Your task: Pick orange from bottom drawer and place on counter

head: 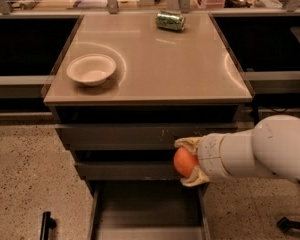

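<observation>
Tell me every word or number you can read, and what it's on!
Green soda can, lying on the counter: print too blurred to read.
Nothing else has writing: not the white bowl, nor the gripper holding the orange above the open bottom drawer.

A white bowl (91, 69) is set upright near the table's (190, 74) left edge; a green soda can (170, 20) is laid on its side at the far edge, well apart. A black object (46, 224) is seen on the speckled floor (25, 174), lower left. The hand (184, 163), closed round the orange (185, 161), is held before the drawer fronts (125, 136).
</observation>
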`<state>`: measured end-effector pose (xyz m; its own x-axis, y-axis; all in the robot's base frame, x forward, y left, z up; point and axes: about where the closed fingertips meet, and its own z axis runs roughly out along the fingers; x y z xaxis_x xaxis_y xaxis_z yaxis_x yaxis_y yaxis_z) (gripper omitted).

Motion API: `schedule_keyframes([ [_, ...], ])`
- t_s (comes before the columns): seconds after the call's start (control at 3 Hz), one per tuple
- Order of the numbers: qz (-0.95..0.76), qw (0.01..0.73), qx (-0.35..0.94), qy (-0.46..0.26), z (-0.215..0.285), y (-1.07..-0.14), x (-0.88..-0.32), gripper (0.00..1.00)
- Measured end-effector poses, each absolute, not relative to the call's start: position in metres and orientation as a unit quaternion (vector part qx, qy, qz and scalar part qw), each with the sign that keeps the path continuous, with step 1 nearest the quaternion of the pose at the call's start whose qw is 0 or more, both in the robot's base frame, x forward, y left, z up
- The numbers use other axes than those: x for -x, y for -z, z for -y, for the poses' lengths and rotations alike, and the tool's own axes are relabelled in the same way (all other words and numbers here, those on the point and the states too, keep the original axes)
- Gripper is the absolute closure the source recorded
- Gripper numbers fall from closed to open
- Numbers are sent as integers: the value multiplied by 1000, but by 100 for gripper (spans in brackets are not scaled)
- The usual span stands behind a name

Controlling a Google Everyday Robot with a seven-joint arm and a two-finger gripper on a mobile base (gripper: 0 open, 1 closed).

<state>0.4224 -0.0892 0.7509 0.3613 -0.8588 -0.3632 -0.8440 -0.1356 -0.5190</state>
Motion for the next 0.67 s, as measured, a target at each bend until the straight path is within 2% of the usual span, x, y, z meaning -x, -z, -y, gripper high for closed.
schedule_keyframes([
  [0.33, -549, 343, 761, 31, 101, -760, -422, 100],
  [0.67, -542, 362, 758, 18, 95, -759, -424, 100],
])
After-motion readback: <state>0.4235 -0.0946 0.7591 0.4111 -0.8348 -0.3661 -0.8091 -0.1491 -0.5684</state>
